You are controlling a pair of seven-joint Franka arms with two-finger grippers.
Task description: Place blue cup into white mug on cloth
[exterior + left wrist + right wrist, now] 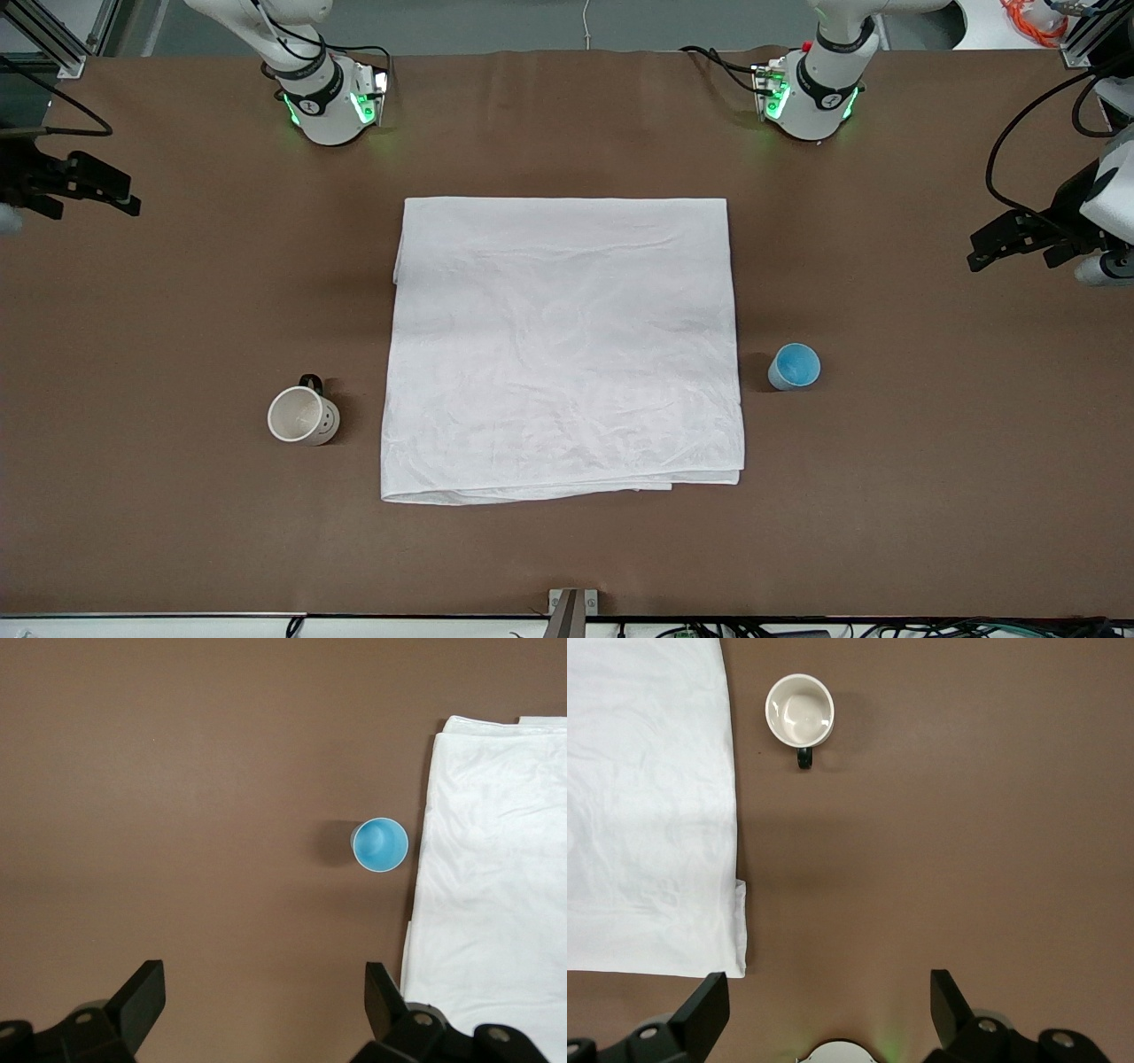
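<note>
Here we start from the biggest thing. The table [177, 532] carries the cloth [564, 346] in its middle, folded in layers, with nothing on it. The mug [303, 415] stands upright on the bare table beside the cloth, toward the right arm's end, with its handle turned toward the robots' bases. The cup [795, 366] stands upright too, just beside the cloth's edge toward the left arm's end, not touching it.

Both arms are high at the table's ends. The right gripper [66, 182] hangs over the right arm's end and the left gripper [1032, 237] over the left arm's end. In each wrist view the fingers are spread wide with nothing between them.

We judge that no step is begun, and the mug should go onto the cloth first. For this we would bring the right gripper down over the mug's rim away from the handle, one finger inside and one outside, and close gently, because the ceramic is slippery. We set it down where the cloth lies flat, so it does not tilt on a wrinkle. Then the left gripper can take the cup by its rim.
</note>
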